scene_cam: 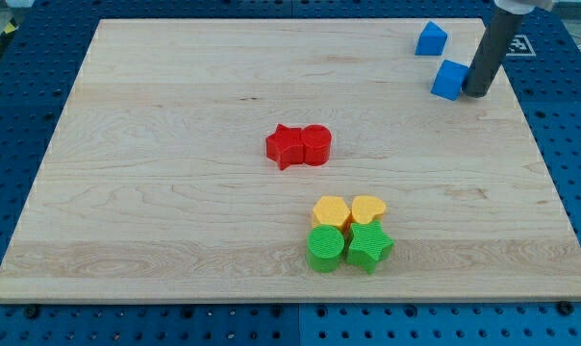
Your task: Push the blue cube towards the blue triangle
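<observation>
The wooden surface [175,192] carries eight blocks. Taking the red pair as landmark: a red star [286,146] touches a red cylinder [315,144] near the middle. Below and to the view's right of them sit a yellow hexagon [330,211] and yellow heart [368,208], with a green cylinder [325,248] and green star [368,246] just beneath. Far up to the view's right lie a blue cube [449,79] and blue triangle [430,38]. My tip [477,92] rests beside the cube's right.

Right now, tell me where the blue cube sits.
The blue cube sits near the view's top right corner of the board, just below the blue triangle, with my tip against its right side.
</observation>
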Controlling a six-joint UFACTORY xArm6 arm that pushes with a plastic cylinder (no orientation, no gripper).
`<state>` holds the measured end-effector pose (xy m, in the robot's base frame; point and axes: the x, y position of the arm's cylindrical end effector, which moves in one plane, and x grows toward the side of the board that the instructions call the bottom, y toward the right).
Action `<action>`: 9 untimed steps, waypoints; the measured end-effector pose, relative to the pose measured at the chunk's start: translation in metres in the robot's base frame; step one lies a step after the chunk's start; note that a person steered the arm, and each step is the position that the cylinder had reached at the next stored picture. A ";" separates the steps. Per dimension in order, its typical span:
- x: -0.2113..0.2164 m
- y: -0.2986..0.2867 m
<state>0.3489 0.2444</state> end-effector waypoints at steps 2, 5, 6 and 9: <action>0.050 0.021; 0.016 -0.044; 0.002 -0.044; -0.018 -0.021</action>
